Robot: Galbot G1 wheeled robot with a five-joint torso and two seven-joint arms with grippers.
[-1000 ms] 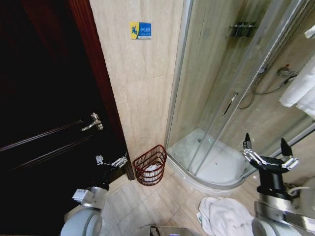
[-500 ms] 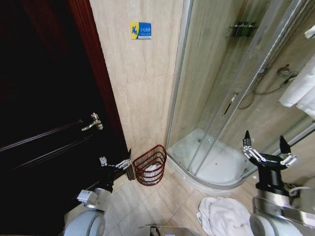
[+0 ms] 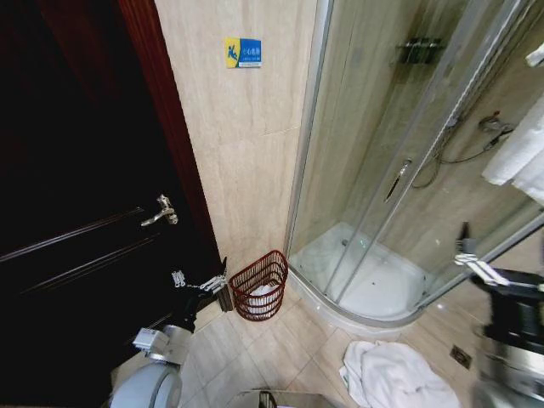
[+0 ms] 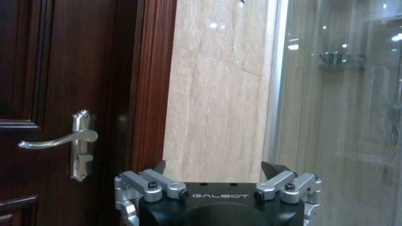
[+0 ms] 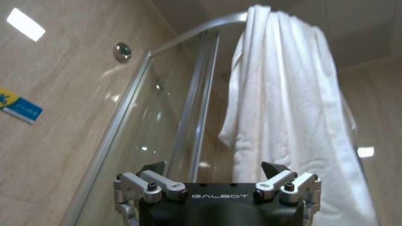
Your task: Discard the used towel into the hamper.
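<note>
Beside left gripper [image 3: 201,283]: hamper [image 3: 260,284].

dark wooden door [image 3: 76,212], lever handle [image 4: 60,140], glass shower enclosure [image 3: 399,161], blue sign [image 3: 243,53]

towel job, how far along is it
Barely started. Nothing looks done: a white towel lies crumpled on the floor by the shower, apart from the hamper, which stands against the wall with something pale inside. In hand: nothing; the left tool sits open beside the hamper, the right tool is open and empty. Left: grasp, carry, drop in.
</note>
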